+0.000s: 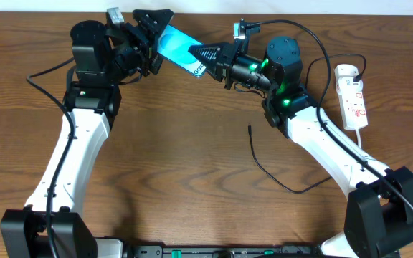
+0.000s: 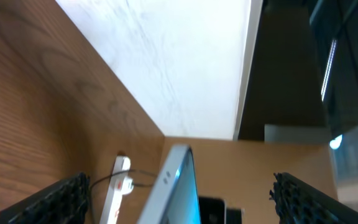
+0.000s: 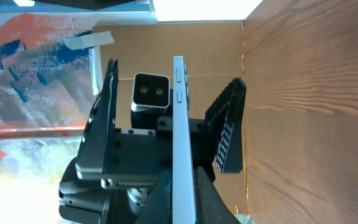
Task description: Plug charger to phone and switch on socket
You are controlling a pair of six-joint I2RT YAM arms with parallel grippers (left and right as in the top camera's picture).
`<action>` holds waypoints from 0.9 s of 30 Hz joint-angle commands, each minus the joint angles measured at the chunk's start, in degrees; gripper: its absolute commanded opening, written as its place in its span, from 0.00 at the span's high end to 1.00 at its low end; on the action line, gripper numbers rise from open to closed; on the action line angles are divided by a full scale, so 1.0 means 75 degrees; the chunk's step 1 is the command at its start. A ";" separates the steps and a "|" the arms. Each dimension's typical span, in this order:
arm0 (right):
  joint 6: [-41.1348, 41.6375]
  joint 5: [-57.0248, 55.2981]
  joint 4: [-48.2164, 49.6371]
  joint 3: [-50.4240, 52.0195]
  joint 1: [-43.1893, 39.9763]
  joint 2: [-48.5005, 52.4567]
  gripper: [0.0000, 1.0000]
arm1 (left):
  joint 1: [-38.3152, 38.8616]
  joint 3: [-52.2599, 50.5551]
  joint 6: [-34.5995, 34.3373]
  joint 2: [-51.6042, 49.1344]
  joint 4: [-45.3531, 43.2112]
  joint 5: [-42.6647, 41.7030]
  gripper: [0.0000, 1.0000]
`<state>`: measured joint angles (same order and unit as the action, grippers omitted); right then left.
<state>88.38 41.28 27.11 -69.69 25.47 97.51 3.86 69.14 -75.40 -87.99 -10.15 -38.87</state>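
The phone (image 1: 180, 49), its blue-turquoise screen lit, is held in the air above the table's far edge. My right gripper (image 1: 210, 59) is shut on its lower end; in the right wrist view the phone (image 3: 179, 112) is edge-on between my fingers (image 3: 185, 202). My left gripper (image 1: 155, 39) is open, its jaws apart on either side of the phone's other end (image 2: 178, 186) without touching. The charger cable (image 1: 260, 166) lies loose on the table, its plug tip (image 1: 249, 128) free. The socket strip (image 1: 353, 97) lies at the far right and also shows in the left wrist view (image 2: 120, 183).
The wooden table (image 1: 192, 165) carries the cable's curve, which runs towards the right arm's base. A black lead runs from the strip's top end. A white wall stands behind the table's far edge.
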 commanded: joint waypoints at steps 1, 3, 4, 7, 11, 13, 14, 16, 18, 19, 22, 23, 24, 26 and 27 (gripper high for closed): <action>0.0035 -0.0073 0.0105 -0.0117 0.0067 0.0015 0.99 | 0.0020 0.0111 -0.0391 0.0012 -0.0029 0.0667 0.06; 0.0032 -0.0061 0.0102 -0.0117 0.0105 0.0015 0.99 | 0.0035 0.0111 -0.0662 0.0012 -0.0015 0.0906 0.07; 0.0012 -0.0061 0.0102 -0.0117 0.0122 0.0015 0.99 | 0.0055 0.0111 -0.0746 0.0012 -0.0009 0.0982 0.08; -0.0052 -0.0198 0.0099 -0.0117 0.0204 0.0015 0.99 | 0.0143 0.0111 -0.1128 0.0012 -0.0003 0.1227 0.10; -0.0073 -0.0440 0.0079 -0.0117 0.0216 0.0015 0.99 | 0.0239 0.0111 -0.1396 0.0015 -0.0012 0.1224 0.15; -0.0064 -0.0481 0.0070 -0.0117 0.0207 0.0015 0.99 | 0.0271 0.0111 -0.1396 0.0015 -0.0006 0.1224 0.21; 0.0000 -0.0495 0.0058 -0.0117 0.0201 0.0015 0.99 | 0.0280 0.0111 -0.1396 0.0015 -0.0009 0.1224 0.25; 0.0143 -0.0533 0.0038 -0.0117 0.0201 0.0015 0.99 | 0.0283 0.0111 -0.1399 0.0015 -0.0009 0.1215 0.28; 0.0221 -0.0609 0.0044 -0.0117 0.0201 0.0015 0.99 | 0.0283 0.0111 -0.1399 0.0015 -0.0009 0.1180 0.29; 0.0248 -0.0635 0.0044 -0.0117 0.0201 0.0015 0.99 | 0.0283 0.0111 -0.1396 0.0015 -0.0015 0.1122 0.29; 0.0274 -0.0638 0.0041 -0.0117 0.0201 0.0015 0.99 | 0.0283 0.0111 -0.1390 0.0015 -0.0041 0.0924 0.42; 0.0274 -0.0638 0.0041 -0.0117 0.0201 0.0015 0.99 | 0.0283 0.0111 -0.1387 0.0015 -0.0041 0.0866 0.47; 0.0274 -0.0638 0.0041 -0.0117 0.0201 0.0015 0.99 | 0.0283 0.0111 -0.1352 0.0015 -0.0047 0.0810 0.53; 0.0274 -0.0662 0.0038 -0.0117 0.0201 0.0015 0.99 | 0.0283 0.0111 -0.1154 0.0015 -0.0163 0.0638 0.58; 0.0274 -0.0662 0.0035 -0.0117 0.0201 0.0015 0.99 | 0.0283 0.0111 -0.1075 0.0015 -0.0216 0.0568 0.59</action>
<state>89.86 37.21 26.85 -69.69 26.81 97.51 5.85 69.14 -85.45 -87.99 -10.87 -32.05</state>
